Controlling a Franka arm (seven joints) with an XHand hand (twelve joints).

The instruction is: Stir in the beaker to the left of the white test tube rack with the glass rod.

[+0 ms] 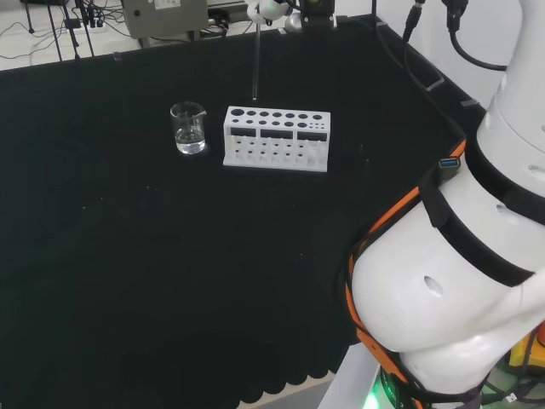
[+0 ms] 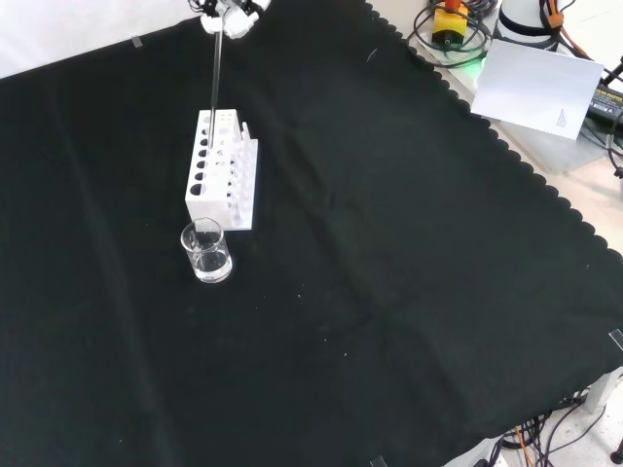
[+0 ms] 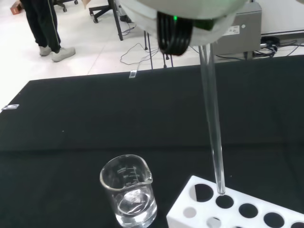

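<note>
the hand (image 2: 230, 14) was at the top edge of the front view, and most of it was cut off there, so only some white fingers (image 2: 238, 21) could be seen. they were curled around the upper end of the glass rod (image 2: 216, 78) and held it. in the head view the hand (image 1: 271, 10) was also cut by the top edge, and its shape was hard to make out.

the glass rod hung almost upright under the hand. in the wrist view the glass rod (image 3: 212, 121) came down from under a blurred white part of the hand, and its lower tip was just over a hole at the end of the white test tube rack (image 3: 237, 211). it seemed that the tip was not yet inside the hole, but i could not tell this for sure. in the head view the thin rod (image 1: 255, 64) was faint against the black cloth (image 1: 128, 281).

the beaker (image 1: 188, 128) stood on the cloth just beside the left end of the white test tube rack (image 1: 276, 138) in the head view, not touching it. in the front view the beaker (image 2: 206, 251) was in front of the rack (image 2: 223, 170). the wrist view showed a little clear liquid at the bottom of the beaker (image 3: 128, 197). the rack was cut off by the edge of the wrist view.
</note>
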